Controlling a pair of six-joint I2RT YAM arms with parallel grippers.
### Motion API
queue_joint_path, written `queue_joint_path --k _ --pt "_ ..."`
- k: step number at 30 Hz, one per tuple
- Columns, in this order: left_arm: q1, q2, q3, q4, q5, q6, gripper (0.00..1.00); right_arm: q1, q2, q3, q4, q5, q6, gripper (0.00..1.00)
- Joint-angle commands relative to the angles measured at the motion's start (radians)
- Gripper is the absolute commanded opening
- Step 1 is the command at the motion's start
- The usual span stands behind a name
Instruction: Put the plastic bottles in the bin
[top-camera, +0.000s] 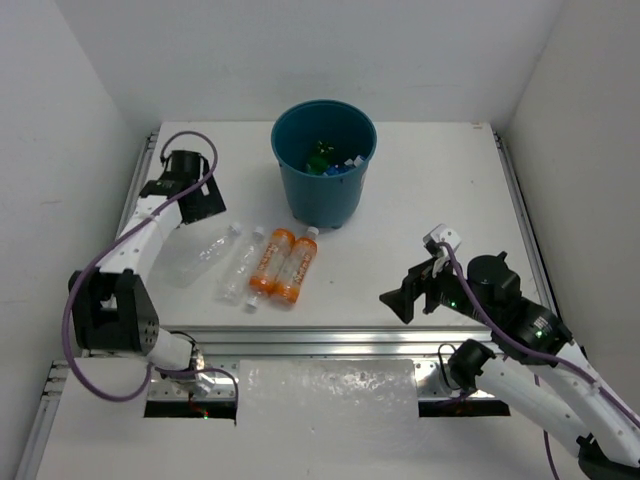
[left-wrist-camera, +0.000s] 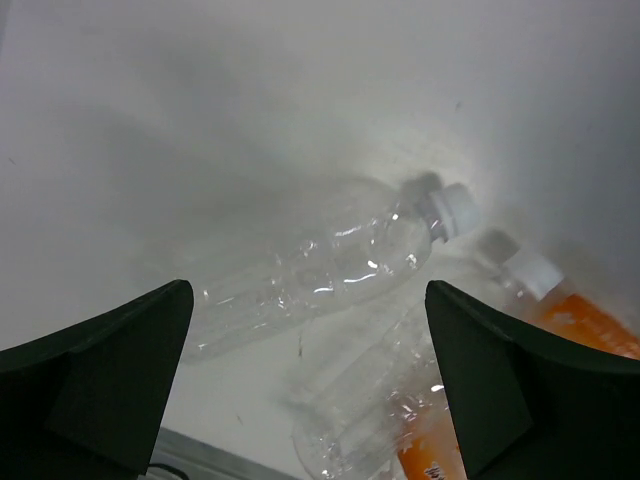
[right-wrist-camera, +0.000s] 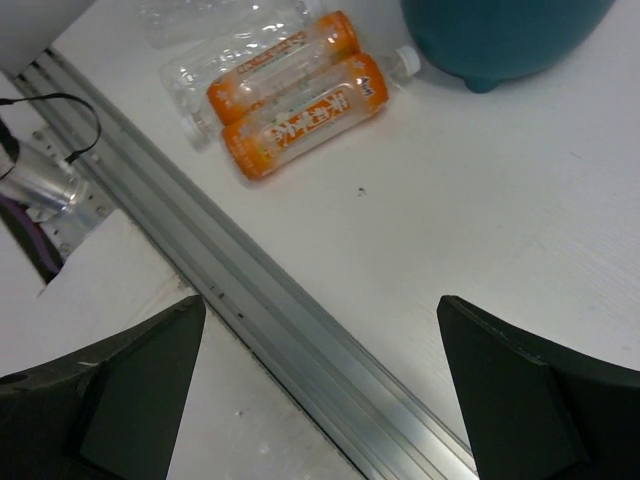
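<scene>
**Top view.**
- Round teal-blue plastic bin (top-camera: 324, 195): stands at the far middle of the white desk (top-camera: 440, 200). A green plastic bottle (top-camera: 320, 155) and a blue-labelled one (top-camera: 350, 164) lie inside.
- Bottles not yet binned: four, in a row on the desk near-left of the bin. From the left they are the first clear plastic bottle (top-camera: 195, 260), the second clear bottle (top-camera: 240, 268), and two orange plastic bottles (top-camera: 270, 262).
- Left fingers (top-camera: 203, 203): just beyond the row's left end.
- Right fingers (top-camera: 400, 298): well apart from the row, at the near right.

**Left wrist view.**
- Left fingers (left-wrist-camera: 110, 370): spread wide and grasping nothing.
- First clear plastic bottle (left-wrist-camera: 310, 265): lies on the desk below them, white cap to the right. The second clear bottle (left-wrist-camera: 370, 410) is just beside it.
- Step judged in hand: picking this bottle.
- Handling: its length runs almost from finger to finger. Turn the wrist first so the fingers close across the body, mid-length, clear of its neighbour. The thin plastic probably yields, so close gently.

**Right wrist view.**
- Right fingers (right-wrist-camera: 120, 390): released and empty, above the desk's aluminium edge rail (right-wrist-camera: 270, 300).
- Orange bottles (right-wrist-camera: 300, 115): ahead to the left.
- Bin (right-wrist-camera: 500, 40): ahead, at the top edge.
</scene>
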Motion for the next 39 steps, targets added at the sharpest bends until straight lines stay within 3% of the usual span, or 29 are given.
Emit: queue_joint_path --k 1,4,11,18,23,30,34,36,38,39 --pt "-0.001 0.005 -0.011 -0.009 0.069 0.026 0.99 0.002 -0.019 -0.034 0.077 -0.12 0.01 0.99" --pt "-0.001 0.011 -0.037 -0.013 0.026 0.028 0.99 0.002 -0.025 -0.057 0.078 -0.163 0.004 0.99" --pt "-0.003 0.059 -0.095 0.018 0.162 0.066 0.99 0.002 -0.077 -0.088 0.059 -0.204 -0.039 0.99" --pt "-0.003 0.128 -0.106 0.001 0.149 0.066 0.95 0.002 -0.108 -0.082 0.051 -0.24 -0.044 0.99" --pt "-0.003 0.165 -0.117 0.002 0.095 0.066 0.94 0.002 -0.115 -0.089 0.058 -0.243 -0.047 0.99" --pt "-0.001 0.302 -0.097 -0.024 -0.108 0.03 0.94 0.002 -0.109 -0.1 0.077 -0.253 -0.038 0.99" --pt "0.006 0.369 -0.082 -0.024 -0.11 0.013 0.93 0.002 -0.106 -0.105 0.088 -0.241 -0.028 0.99" --pt "0.008 0.381 -0.072 -0.022 -0.078 0.013 0.87 0.002 -0.108 -0.108 0.096 -0.244 -0.025 0.99" --pt "0.038 0.375 -0.072 -0.013 -0.074 0.014 0.65 0.002 -0.105 -0.112 0.1 -0.247 -0.021 0.99" --pt "0.049 0.363 -0.066 -0.015 -0.072 0.011 0.35 0.002 -0.103 -0.117 0.107 -0.25 -0.019 0.99"
